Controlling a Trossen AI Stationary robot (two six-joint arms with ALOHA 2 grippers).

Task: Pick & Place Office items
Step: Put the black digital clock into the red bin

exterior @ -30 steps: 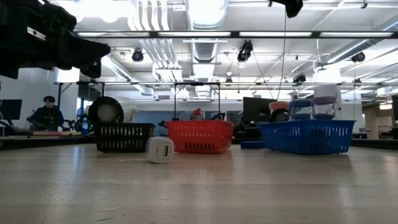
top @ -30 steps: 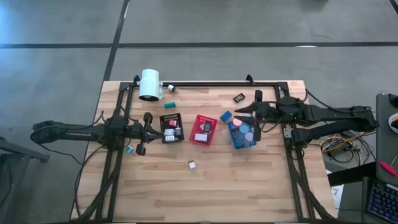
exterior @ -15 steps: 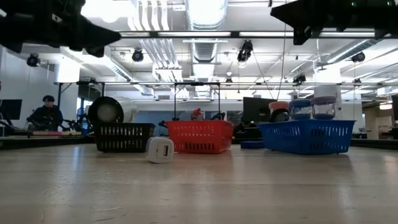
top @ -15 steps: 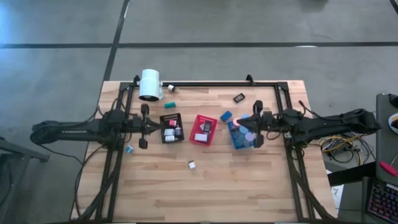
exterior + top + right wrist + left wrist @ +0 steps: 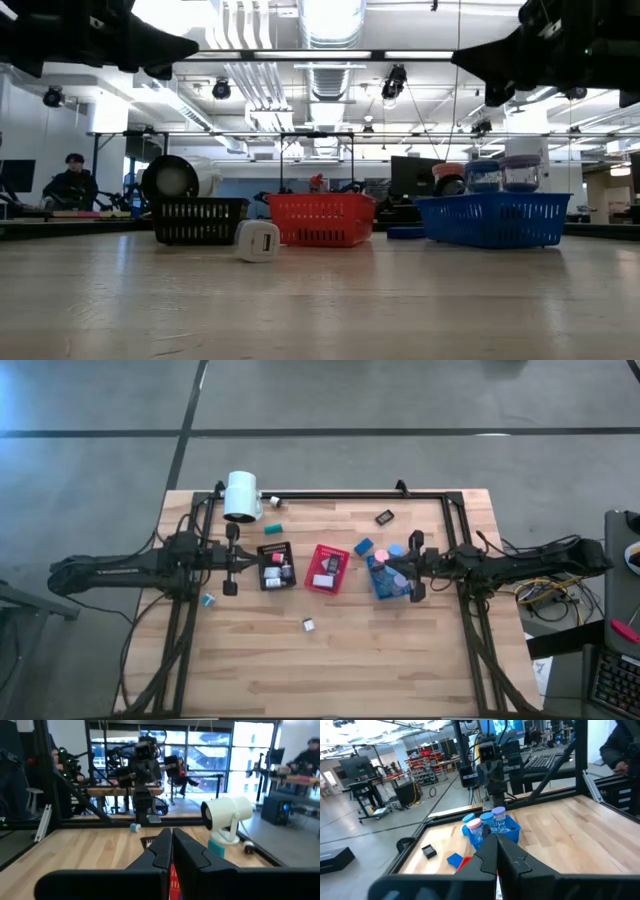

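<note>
At the table's left edge the left gripper (image 5: 228, 560) is seen with its jaws brought together on nothing, where a second ago they were slightly apart; it has been straightened to point level at the black rectangular tray (image 5: 276, 565), just short of it. A small teal bit (image 5: 208, 600) is left on the wood just beside that arm. Behind, the big white cylinder (image 5: 242, 496) is unmoved, with a teal block (image 5: 272, 528) near it. White and grey pieces are held in the black tray, and a white block and a dark piece in the red rectangular tray (image 5: 328, 568). A white cube-shaped piece (image 5: 309, 624) is found alone on the wooden table (image 5: 380, 650), nearer the front, as before. A blue block (image 5: 363, 546) lies between the red tray and the blue rectangular tray (image 5: 388, 577), in which pink and blue round caps are gathered. A small black piece (image 5: 384, 517) lies farther back. The right gripper (image 5: 414, 563), earlier open and angled over the back, has been drawn in over the blue tray's right end, jaws pressed together, empty.
</note>
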